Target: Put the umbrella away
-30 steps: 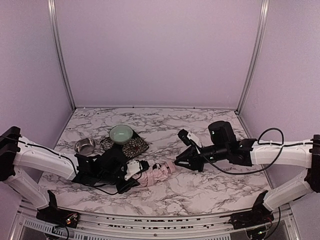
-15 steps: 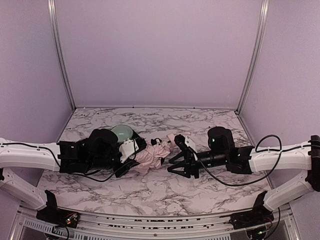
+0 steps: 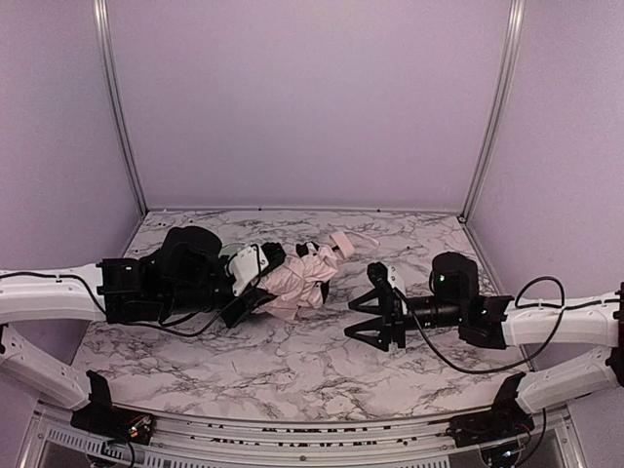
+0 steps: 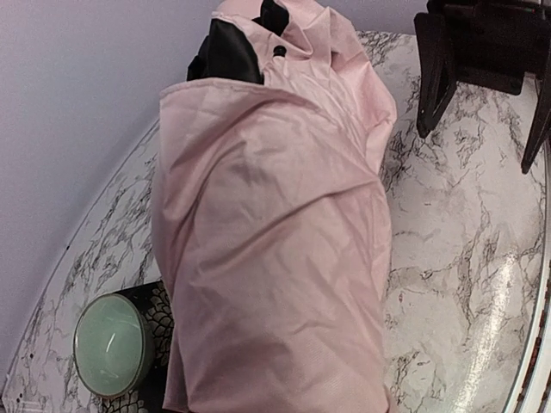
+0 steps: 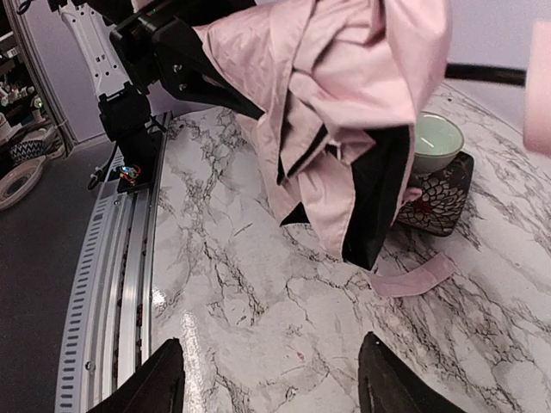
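As both arms stand at the table, my entries run thus.

1. Folding umbrella of pale pink fabric with black lining point(image 3: 297, 283): bunched loosely, not furled, held clear above the grey-veined white marble table point(image 3: 292, 366), left of centre.
2. My left gripper point(image 3: 261, 291): clamped on the bundle's left end, fingers buried in cloth.
3. My right gripper point(image 3: 359, 317): jaws spread wide, nothing between them, well above the marble.

Bearing: the umbrella lies left of and beyond my right fingers, apart from them. Its long axis runs from my left grip toward the back right, along the thin black shaft point(image 5: 482, 74) to the small pink block handle point(image 3: 341, 240). My right arm is nearer that free end.

Room: bare marble in front and to the right. The pale green round bowl point(image 4: 108, 344) on the dark floral square mat point(image 4: 159, 303) crowds the left rear, close under the bundle.
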Robot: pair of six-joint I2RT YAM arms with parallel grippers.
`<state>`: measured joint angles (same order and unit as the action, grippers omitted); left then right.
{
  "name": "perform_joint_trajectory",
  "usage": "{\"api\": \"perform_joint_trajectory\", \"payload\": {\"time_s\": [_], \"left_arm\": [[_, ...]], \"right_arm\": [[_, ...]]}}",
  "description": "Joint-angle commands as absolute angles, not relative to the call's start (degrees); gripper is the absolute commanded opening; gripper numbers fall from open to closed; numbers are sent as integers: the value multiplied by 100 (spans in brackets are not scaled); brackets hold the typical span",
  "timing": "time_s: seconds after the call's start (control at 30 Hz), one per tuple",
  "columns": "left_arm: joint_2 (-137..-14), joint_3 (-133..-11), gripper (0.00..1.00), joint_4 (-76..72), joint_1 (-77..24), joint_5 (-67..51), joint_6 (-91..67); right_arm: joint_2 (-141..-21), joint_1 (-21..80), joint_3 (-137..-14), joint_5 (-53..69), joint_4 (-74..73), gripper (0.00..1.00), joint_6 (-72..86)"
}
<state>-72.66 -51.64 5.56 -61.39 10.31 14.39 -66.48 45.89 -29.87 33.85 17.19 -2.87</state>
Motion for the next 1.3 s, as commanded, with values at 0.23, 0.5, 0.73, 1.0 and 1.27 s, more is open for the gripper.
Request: {"api": "perform_joint_trajectory", "payload": {"time_s": [0.23, 0.5, 0.73, 1.0, 1.27], "left_arm": [[-6702, -6489, 0, 920, -6117, 53, 1832], [-6728, -7197, 0, 1241, -6117, -138, 2074], [-6899, -7621, 0, 1388, -6117, -220, 2207], [-6942, -7774, 0, 1428, -6117, -134, 2349], [-6963, -7808, 0, 1452, -6118, -126, 2399]], "right_arm": [[-7118, 4316, -2947, 3714, 3732, 80, -811], [-7646, 4314, -3113, 4546, 3701, 89, -933], [-8153, 4325, -3213, 4845, 4180, 75, -545], [-8567, 4318, -3280, 4817, 4128, 34, -549], [-8624, 4315, -3151, 4759, 4009, 12, -517]]}}
